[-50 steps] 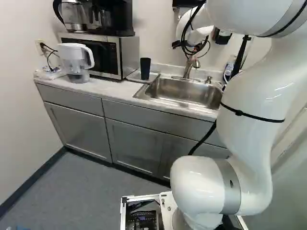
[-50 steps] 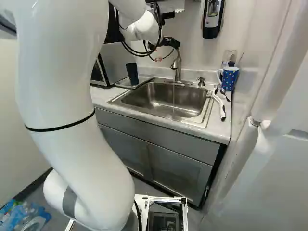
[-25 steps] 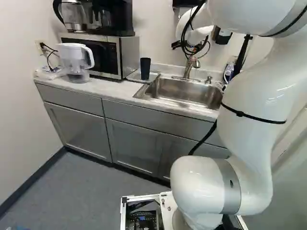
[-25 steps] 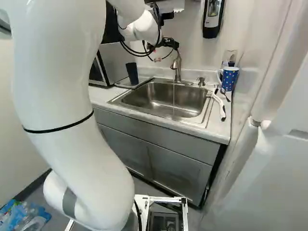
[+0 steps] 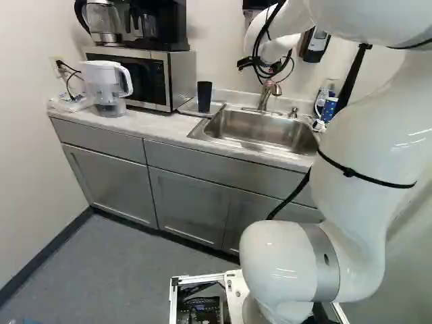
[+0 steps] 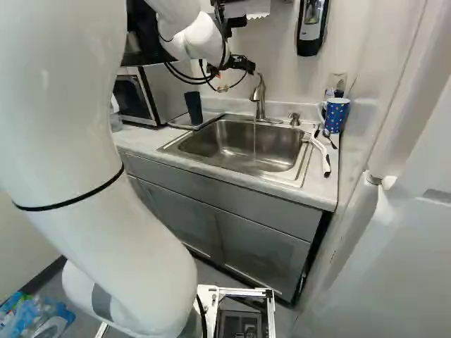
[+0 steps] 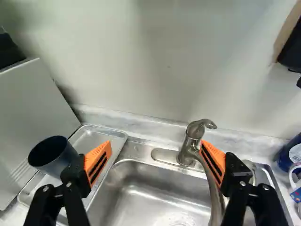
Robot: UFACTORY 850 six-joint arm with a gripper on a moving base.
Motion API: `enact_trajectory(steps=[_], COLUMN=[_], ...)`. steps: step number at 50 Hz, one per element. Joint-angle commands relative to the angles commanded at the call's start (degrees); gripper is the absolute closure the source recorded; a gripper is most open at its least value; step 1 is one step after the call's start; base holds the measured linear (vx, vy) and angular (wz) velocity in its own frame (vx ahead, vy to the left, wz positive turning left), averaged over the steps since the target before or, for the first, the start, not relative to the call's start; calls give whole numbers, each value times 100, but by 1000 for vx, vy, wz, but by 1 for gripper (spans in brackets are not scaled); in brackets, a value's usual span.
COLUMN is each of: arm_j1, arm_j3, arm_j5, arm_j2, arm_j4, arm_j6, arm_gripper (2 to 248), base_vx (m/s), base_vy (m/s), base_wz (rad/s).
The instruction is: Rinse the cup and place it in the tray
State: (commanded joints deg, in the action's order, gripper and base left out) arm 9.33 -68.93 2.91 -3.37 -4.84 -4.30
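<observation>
My gripper [image 6: 239, 65] is up by the faucet [image 6: 259, 98] in the right base view. In the wrist view the gripper [image 7: 156, 148] stands open with nothing gripped, one orange-padded finger near the faucet [image 7: 190, 143], the other near the dark cup. That cup [image 7: 54, 154] stands upright on the metal tray [image 7: 120, 136], left of the sink [image 6: 246, 167]; the left base view shows the same cup [image 5: 204, 96] and tray [image 5: 217, 108]. A thin stream of water [image 6: 254, 141] falls from the faucet into the sink.
Beside the tray is a microwave [image 5: 182, 79] with a coffee maker [image 5: 162, 27] on top; a white pitcher [image 5: 104, 88] stands farther along the counter. Right of the sink are a blue dotted mug [image 6: 337, 115] and a white-handled brush [image 6: 321, 151]. A dispenser [image 6: 311, 27] hangs on the wall.
The arm has swung leftward in the right base view, and its gripper has drawn slightly left of the faucet top. The large arm link has shifted right in the left base view, uncovering the mug.
</observation>
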Motion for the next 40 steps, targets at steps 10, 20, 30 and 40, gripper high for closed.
enact_trajectory(steps=[10, 20, 30, 40], arm_j1=[-71, -138, -194, -192], arm_j3=[138, 236, 331, 421], arm_j5=[-112, -294, -496, -752], arm_j2=[135, 232, 326, 416], arm_j4=[0, 0, 0, 0], arm_j6=[0, 0, 0, 0], arm_gripper=[3, 3, 3, 3], base_vx=[0, 0, 0, 0], base_vy=[0, 0, 0, 0], base_wz=[0, 0, 0, 0])
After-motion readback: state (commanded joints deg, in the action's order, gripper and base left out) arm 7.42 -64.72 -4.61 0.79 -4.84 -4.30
